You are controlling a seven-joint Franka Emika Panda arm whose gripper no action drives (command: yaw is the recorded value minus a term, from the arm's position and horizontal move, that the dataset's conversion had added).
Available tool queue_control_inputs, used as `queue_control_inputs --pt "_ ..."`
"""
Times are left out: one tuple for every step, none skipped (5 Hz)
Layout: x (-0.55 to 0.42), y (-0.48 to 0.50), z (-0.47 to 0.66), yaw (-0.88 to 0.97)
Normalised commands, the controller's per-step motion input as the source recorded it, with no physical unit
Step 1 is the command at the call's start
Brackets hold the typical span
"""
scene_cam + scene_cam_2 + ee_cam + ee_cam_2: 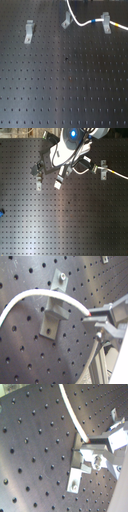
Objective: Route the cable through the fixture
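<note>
We've got the cable [82, 23] pinched in the gripper [91, 319], fingertips closed on it right beside the middle fixture clip [54, 315] in the first wrist view. In the first exterior view it curves down past that clip and runs on through the clip [105, 21] toward the first exterior view's right. It looks thin, light and floppy, so we'd grip close to the clip; any slack probably sags.
</note>
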Motion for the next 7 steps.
queue_control_inputs --pt "-0.037 0.021 0.48 0.00" --pt "0.001 0.001 0.06 0.00" --pt "-0.110 0.107 0.34 0.00" --pt "-0.085 0.137 0.22 0.03" --pt "-0.053 0.192 0.29 0.04" --pt "-0.024 0.145 0.64 0.00" --pt "-0.025 0.108 0.55 0.00"
